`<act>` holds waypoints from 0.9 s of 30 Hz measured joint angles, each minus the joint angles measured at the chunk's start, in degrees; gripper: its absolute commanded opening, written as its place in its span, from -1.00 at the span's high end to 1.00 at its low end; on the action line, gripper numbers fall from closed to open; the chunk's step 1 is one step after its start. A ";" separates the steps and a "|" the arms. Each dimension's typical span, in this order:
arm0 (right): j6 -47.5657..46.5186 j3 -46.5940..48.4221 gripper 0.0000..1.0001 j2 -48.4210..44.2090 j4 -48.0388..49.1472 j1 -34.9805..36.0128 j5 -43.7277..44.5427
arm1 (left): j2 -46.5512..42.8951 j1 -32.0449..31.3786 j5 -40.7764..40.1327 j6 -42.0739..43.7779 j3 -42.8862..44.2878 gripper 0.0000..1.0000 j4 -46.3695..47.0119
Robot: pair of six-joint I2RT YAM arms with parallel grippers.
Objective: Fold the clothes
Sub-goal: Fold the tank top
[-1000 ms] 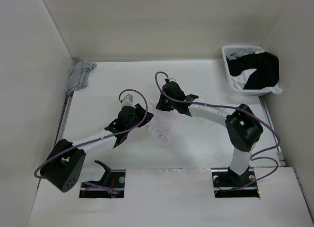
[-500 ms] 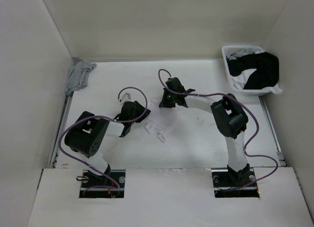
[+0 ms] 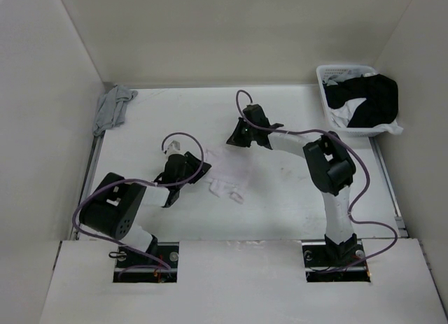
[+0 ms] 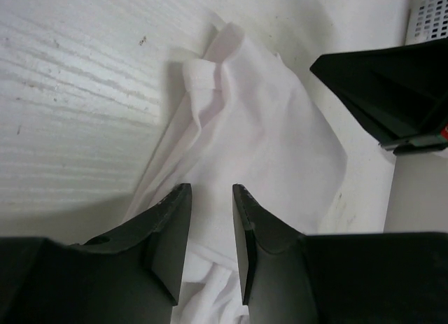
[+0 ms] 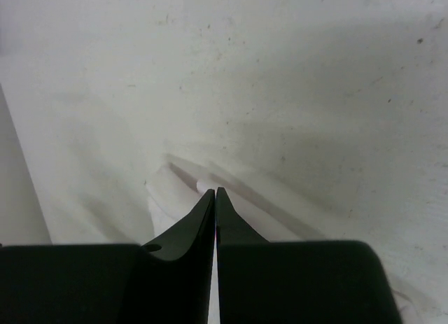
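The thin white sleeveless tank top (image 3: 225, 175) is located crumpled near the middle of the white surface (image 3: 294, 191), between the two tools. The left tool (image 3: 201, 170) is positioned at the garment's left edge; in the left wrist view its jaws (image 4: 210, 191) are seen held a narrow way apart above the soft fabric (image 4: 266, 149), with no cloth visibly clamped between them. The right tool (image 3: 230, 141) is positioned at the garment's far edge. In the right wrist view its jaws (image 5: 215, 192) are seen pressed fully together, with the tips set at a raised fold of the white fabric (image 5: 175, 198); whether fabric is pinched there cannot be determined. A crumpled grey cloth (image 3: 112, 107) is found at the far left corner. A white plastic basket (image 3: 329, 75) containing black garments (image 3: 367, 100) is placed at the far right corner.
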 measured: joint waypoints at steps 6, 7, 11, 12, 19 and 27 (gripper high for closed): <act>0.52 -2.69 0.81 -1.22 3.61 -0.44 0.22 | -11.63 -1.20 -0.83 1.07 -0.70 0.25 -4.90; 0.31 -4.46 0.77 -2.56 4.35 -0.22 0.46 | -14.53 -1.84 -1.18 1.68 -0.68 0.21 -5.51; -1.27 -14.12 0.38 -12.81 6.97 1.03 2.80 | -24.81 -4.24 -3.76 5.53 0.83 0.08 -10.03; -1.95 -17.25 0.25 -16.68 8.31 1.44 3.56 | -26.75 -4.70 -4.52 6.80 1.57 0.04 -11.65; -6.27 -40.63 -0.43 -42.58 22.95 4.20 10.60 | -38.60 -3.91 -10.29 14.32 3.06 -0.09 -26.27; -8.94 -56.68 -0.68 -51.95 31.71 3.74 18.56 | -45.97 3.82 -12.44 15.67 2.25 -0.11 -41.03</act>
